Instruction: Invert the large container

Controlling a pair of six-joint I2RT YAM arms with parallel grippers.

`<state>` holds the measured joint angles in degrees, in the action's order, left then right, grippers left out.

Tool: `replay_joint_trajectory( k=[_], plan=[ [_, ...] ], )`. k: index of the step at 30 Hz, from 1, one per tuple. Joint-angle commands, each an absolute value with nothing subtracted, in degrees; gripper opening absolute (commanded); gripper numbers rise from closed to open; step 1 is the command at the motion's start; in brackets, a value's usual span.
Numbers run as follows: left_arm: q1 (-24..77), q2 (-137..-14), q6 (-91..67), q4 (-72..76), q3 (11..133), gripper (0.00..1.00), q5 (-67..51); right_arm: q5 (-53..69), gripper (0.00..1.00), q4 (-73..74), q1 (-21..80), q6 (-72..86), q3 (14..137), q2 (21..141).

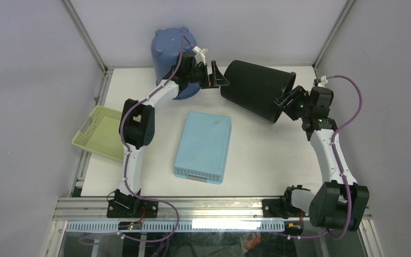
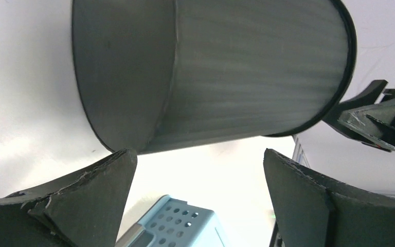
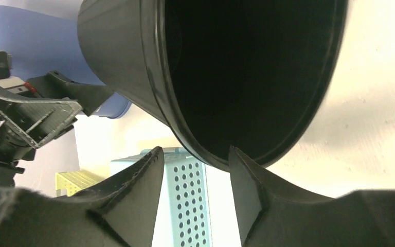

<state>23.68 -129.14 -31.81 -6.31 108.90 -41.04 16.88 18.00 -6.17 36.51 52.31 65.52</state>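
Note:
The large black container [image 1: 254, 88] lies on its side at the back of the table, base toward the left, open mouth toward the right. My left gripper [image 1: 220, 80] is open just beside its base, which fills the left wrist view [image 2: 211, 72] above the spread fingers; the gripper [image 2: 198, 154] holds nothing. My right gripper [image 1: 284, 101] is at the mouth. In the right wrist view the container's lower rim [image 3: 205, 154] dips between the open fingertips of the gripper [image 3: 194, 149]. I cannot tell whether the fingers touch the rim.
A blue bucket [image 1: 171, 51] stands upside down at the back left, behind the left arm. A light blue perforated basket [image 1: 203, 144] lies upside down mid-table. A yellow-green basket [image 1: 100, 132] sits at the table's left edge. Frame posts stand at the back corners.

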Motion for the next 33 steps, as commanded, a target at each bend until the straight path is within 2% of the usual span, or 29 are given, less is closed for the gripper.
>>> replay_joint_trajectory(
  k=[1,5,13,15,19,24,25,27,30,31,33],
  plan=[
    [24.9,-130.5,-36.4,1.6,108.3,0.99,-44.7,22.7,0.53,3.4,-6.1,37.6,49.8,67.8],
    [25.0,-130.4,-37.7,3.5,108.0,0.99,-45.9,26.7,0.46,-0.4,-5.8,38.5,50.4,70.8],
    [25.2,-129.5,-38.0,5.0,107.0,0.99,-47.1,26.7,0.28,-0.8,-5.8,38.1,50.0,70.0],
    [25.2,-129.0,-37.8,5.0,106.7,0.99,-47.1,26.8,0.30,-1.0,-5.8,38.0,49.7,70.6],
    [25.2,-127.1,-37.1,5.0,104.8,0.99,-47.1,27.4,0.41,-3.7,-5.7,37.8,49.0,72.9],
    [24.8,-124.2,-35.6,3.9,103.0,0.99,-46.6,30.1,0.41,-8.1,-5.4,37.7,50.9,78.2],
    [24.8,-123.6,-35.1,3.4,102.9,0.99,-46.3,30.4,0.40,-8.5,-5.2,37.7,51.4,79.0],
    [24.3,-122.5,-34.5,2.3,102.9,0.99,-45.7,31.6,0.30,-8.6,-5.1,37.5,52.8,80.3],
    [23.1,-120.4,-33.9,1.2,102.9,0.99,-45.3,33.5,0.03,-8.6,-5.1,37.2,53.9,80.2],
    [22.5,-119.6,-33.6,0.7,102.8,0.99,-45.2,34.2,0.00,-8.7,-5.1,37.1,53.9,79.8],
    [21.5,-117.8,-32.8,-0.5,102.7,0.99,-44.4,36.9,0.00,-8.8,-5.2,37.0,53.9,78.8]
  ],
)
